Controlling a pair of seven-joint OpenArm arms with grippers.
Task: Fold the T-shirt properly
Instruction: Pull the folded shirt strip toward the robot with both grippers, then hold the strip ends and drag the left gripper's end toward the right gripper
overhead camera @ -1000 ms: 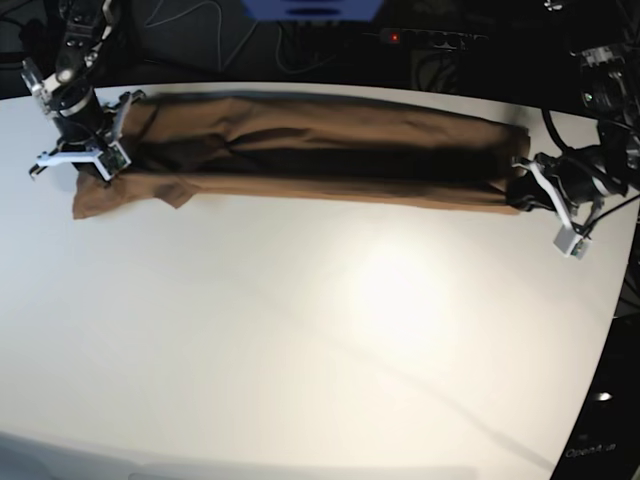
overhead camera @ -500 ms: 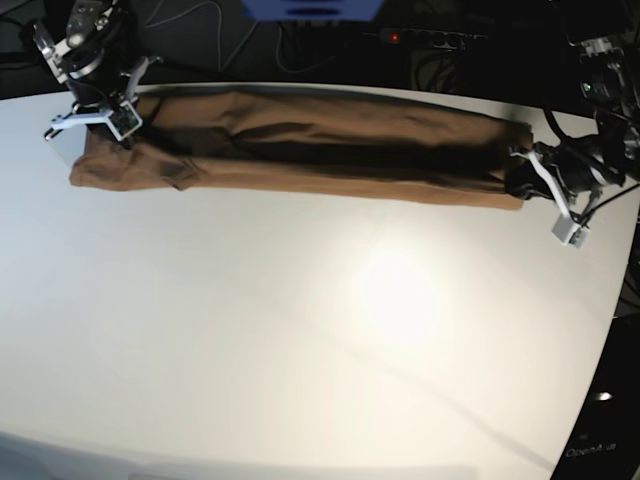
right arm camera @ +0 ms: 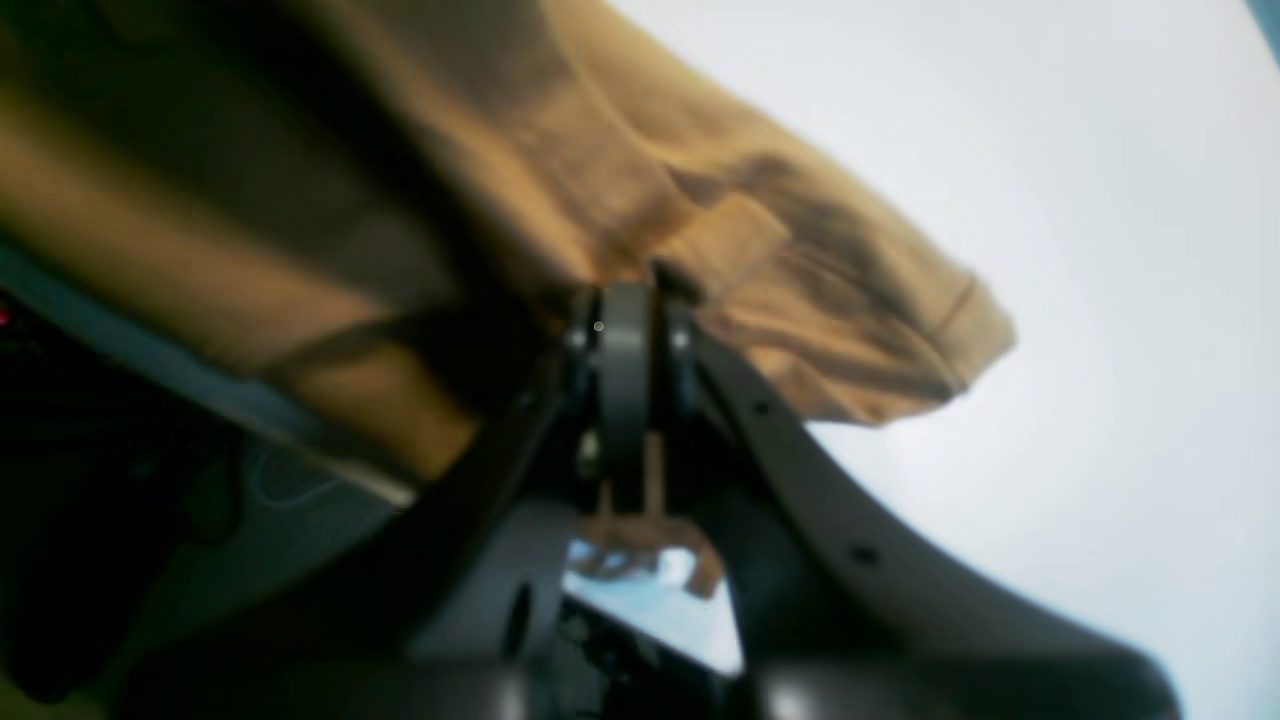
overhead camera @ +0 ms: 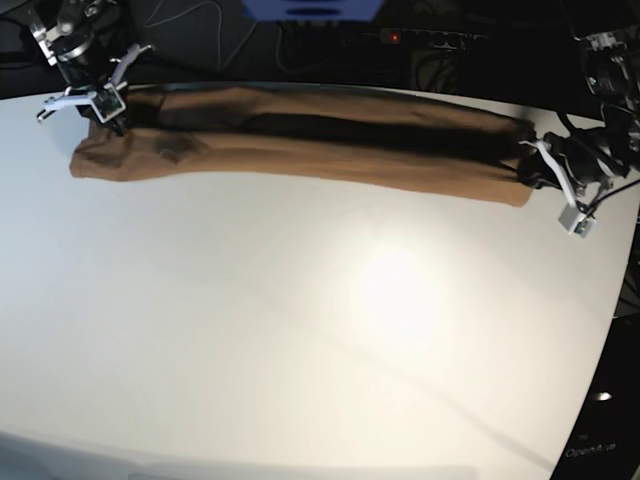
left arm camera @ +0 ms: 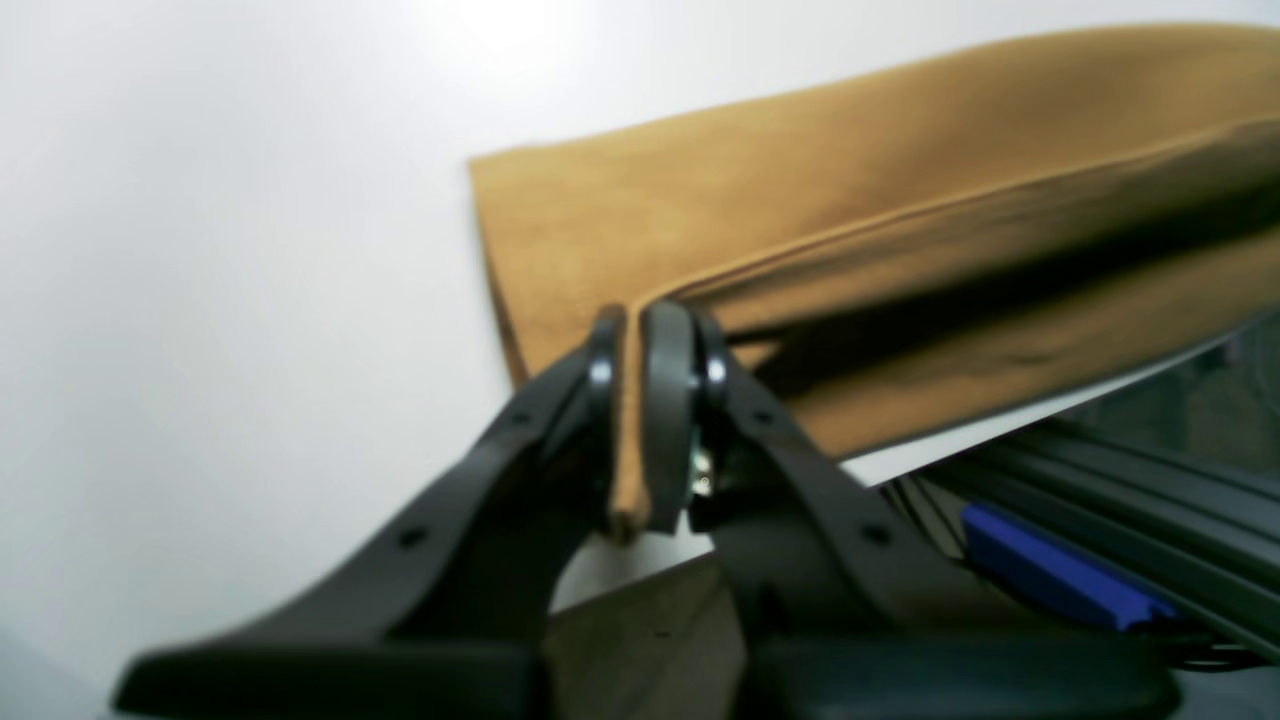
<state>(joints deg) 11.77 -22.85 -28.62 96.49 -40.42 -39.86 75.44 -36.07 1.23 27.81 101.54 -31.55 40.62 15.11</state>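
Observation:
The tan-brown T-shirt (overhead camera: 300,150) lies stretched in a long, narrow folded band along the far edge of the white table (overhead camera: 300,330). My left gripper (overhead camera: 530,168), at the right end in the base view, is shut on the T-shirt's edge (left arm camera: 625,470); cloth sticks out between its pads. My right gripper (overhead camera: 105,115), at the far left, is shut on a bunched bit of the T-shirt (right arm camera: 640,300) near the sleeve end. In the left wrist view the T-shirt (left arm camera: 850,230) shows a straight folded edge.
Beyond the table's far edge lie dark cables and a blue object (overhead camera: 312,8). A blue part (left arm camera: 1060,575) shows under the table edge in the left wrist view. A lamp glare (overhead camera: 400,290) sits on the table's near half.
Both grippers moved toward the far edge with the cloth held. The T-shirt's upper layer has been drawn back, leaving a narrower, flatter band near the table's rear edge.

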